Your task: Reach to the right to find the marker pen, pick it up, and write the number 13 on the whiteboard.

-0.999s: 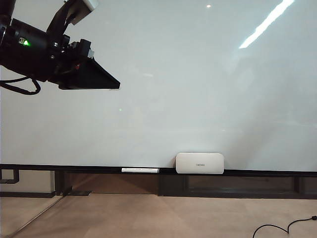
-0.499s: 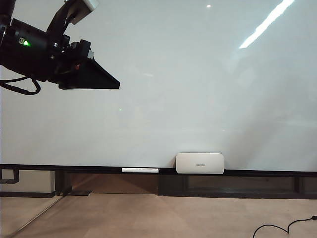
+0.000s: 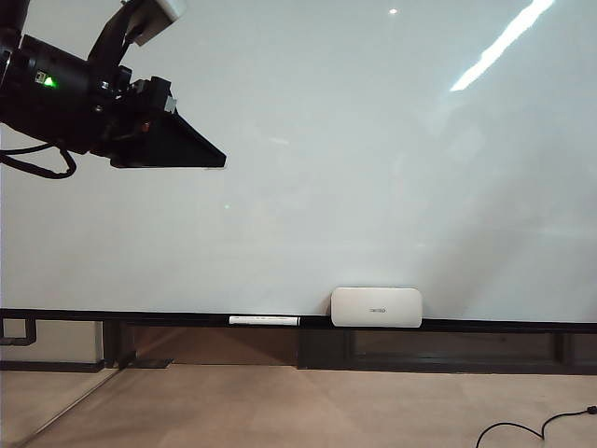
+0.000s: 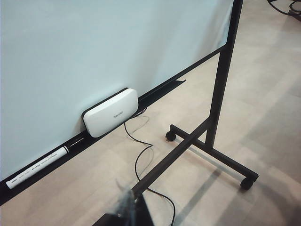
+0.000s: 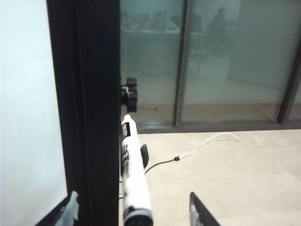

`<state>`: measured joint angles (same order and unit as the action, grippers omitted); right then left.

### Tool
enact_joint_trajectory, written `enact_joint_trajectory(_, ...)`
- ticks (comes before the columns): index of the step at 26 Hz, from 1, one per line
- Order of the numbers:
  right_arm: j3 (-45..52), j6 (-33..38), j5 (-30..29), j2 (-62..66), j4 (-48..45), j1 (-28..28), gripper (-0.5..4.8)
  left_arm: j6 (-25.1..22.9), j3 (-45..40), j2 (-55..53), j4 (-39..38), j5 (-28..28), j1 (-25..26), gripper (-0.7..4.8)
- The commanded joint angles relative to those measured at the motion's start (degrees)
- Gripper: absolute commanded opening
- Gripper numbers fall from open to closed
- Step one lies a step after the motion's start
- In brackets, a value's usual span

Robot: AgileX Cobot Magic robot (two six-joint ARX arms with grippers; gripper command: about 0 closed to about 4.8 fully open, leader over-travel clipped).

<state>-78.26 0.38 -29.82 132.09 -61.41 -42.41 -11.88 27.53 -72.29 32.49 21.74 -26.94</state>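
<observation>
Right wrist view shows the right gripper (image 5: 136, 214) with jaws apart around the marker pen (image 5: 131, 174) beside the whiteboard (image 5: 28, 94) frame, so it should close squarely mid-barrel; left gripper (image 4: 127, 212) jaws are shut and empty.

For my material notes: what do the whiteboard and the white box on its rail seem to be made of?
The whiteboard looks like a glossy coated panel, maybe enamelled metal or glass: it mirrors the ceiling lights sharply. The white box looks like moulded matte plastic, with rounded corners and an even, dull surface; I cannot confirm either.
</observation>
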Motion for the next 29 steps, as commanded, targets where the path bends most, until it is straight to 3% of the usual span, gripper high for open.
enact_joint_trajectory(1, -0.44, -0.09, -0.35, -0.15, -0.46, -0.02, 3.01, -0.20, 0.20, 0.11, 1.05, -0.09, 0.02, -0.06)
enact_joint_trajectory(29, -4.26, -0.17, -2.05, 4.98, -2.95, 0.04, 2.73, -1.27, 0.20, 0.11, 1.01, -1.16, 0.02, -0.06)
